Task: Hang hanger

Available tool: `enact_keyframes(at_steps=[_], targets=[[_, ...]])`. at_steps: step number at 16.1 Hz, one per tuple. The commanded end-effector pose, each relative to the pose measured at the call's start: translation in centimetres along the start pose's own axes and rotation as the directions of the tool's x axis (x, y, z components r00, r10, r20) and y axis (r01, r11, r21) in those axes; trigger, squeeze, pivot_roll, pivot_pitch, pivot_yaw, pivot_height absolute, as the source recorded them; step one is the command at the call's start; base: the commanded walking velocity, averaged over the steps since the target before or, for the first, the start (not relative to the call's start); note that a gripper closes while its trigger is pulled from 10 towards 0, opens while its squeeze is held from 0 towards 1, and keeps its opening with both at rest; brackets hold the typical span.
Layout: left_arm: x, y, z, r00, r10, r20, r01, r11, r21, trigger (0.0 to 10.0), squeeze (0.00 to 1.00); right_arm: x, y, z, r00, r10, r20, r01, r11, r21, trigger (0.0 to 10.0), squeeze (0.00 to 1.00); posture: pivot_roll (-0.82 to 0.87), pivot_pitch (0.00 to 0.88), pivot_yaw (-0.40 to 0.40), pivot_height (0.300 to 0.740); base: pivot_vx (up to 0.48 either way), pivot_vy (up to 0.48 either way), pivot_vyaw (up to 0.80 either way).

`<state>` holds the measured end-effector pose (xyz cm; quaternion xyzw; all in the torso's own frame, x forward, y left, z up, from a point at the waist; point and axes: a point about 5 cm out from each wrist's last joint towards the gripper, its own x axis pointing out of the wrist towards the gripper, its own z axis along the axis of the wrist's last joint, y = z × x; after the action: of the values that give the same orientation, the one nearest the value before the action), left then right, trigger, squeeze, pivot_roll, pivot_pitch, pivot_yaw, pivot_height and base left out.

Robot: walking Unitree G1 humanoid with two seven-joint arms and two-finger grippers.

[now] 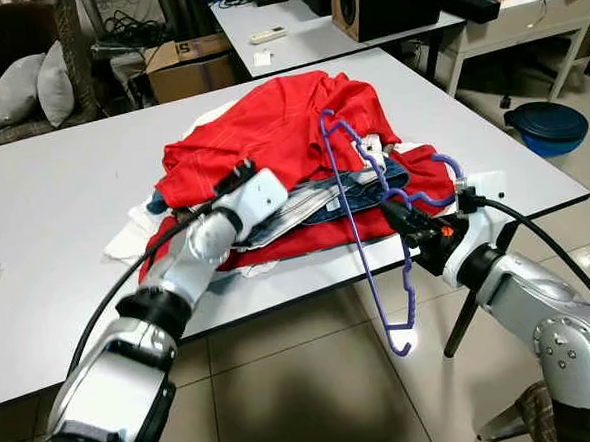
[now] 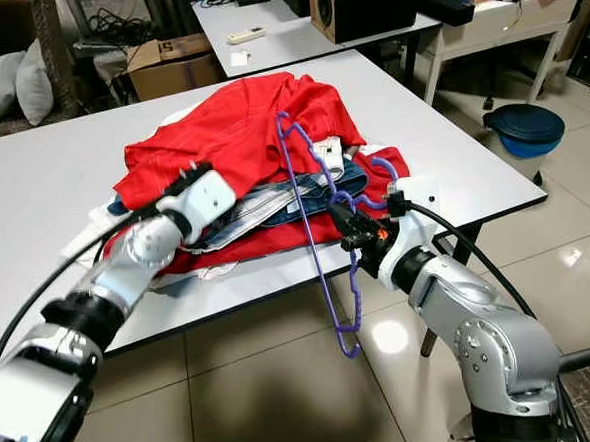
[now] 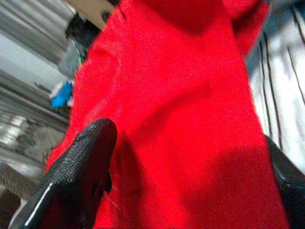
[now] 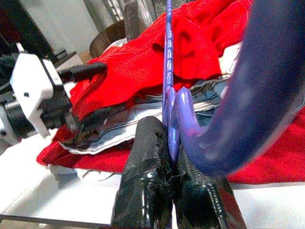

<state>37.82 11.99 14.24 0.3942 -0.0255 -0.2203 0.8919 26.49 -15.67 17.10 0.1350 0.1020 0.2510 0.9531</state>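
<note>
A heap of clothes (image 1: 292, 171) lies on the white table (image 1: 65, 225), close to its front edge and nearer its right end; a red garment (image 1: 279, 122) covers the top of the heap, with blue denim (image 1: 333, 194) and striped cloth showing beneath it along the front; the purple hanger (image 1: 361, 227) is held tilted in the air in front of the heap, its upper frame in front of the red garment and its lower corner hanging past the table's front edge, above the tiled floor (image 1: 285, 382); the right gripper (image 1: 403, 217) is at the front edge of the table, just right of the heap, and its two black fingers (image 4: 147, 171) are pressed together on the hanger's thin shaft, right beside the curved hook; the left gripper (image 1: 234, 177) reaches in from the front-left and lies against the left front of the heap, its white wrist housing clear of the cloth; in the left wrist view its fingertips (image 3: 86, 157) stand apart with the red garment spread between them, the fabric touching the pad on one side; behind the table a second table (image 1: 313, 29) carries a dark speaker (image 1: 382, 0) and a remote control (image 1: 269, 34); a cardboard box (image 1: 190, 65) sits on the floor beyond the far edge, grey cushions (image 1: 31, 89) lie at the far left, and a blue lidded bin (image 1: 548, 125) stands on the floor off the table's right end.
</note>
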Motion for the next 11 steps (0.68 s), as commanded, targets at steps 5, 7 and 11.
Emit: enact_keyframes(at_steps=[5,7,11], targets=[[0.0,1.4,-0.5,0.998,0.065,-0.016,-0.066,0.995,-0.077,10.0,0.0,-0.2,0.3,0.0,1.0,0.011,0.003,-0.011,1.0,-0.003,10.0,0.0,-0.15,0.0,0.14,0.74,0.0,0.0,0.0],[-0.3,1.9,-1.7,0.993,0.085,-0.079,-0.087,0.996,-0.025,1.5,0.0,-0.1,0.4,0.0,1.0,0.018,0.001,-0.018,1.0,-0.006,10.0,0.0,-0.15,0.0,0.137,0.74,0.0,0.0,0.0],[-0.5,2.7,-2.2,0.987,0.121,-0.108,-0.119,0.993,0.019,0.0,0.0,0.0,0.4,0.1,1.0,0.023,0.001,-0.023,1.0,-0.009,10.0,0.0,-0.15,0.0,0.134,0.74,0.0,0.0,0.0]])
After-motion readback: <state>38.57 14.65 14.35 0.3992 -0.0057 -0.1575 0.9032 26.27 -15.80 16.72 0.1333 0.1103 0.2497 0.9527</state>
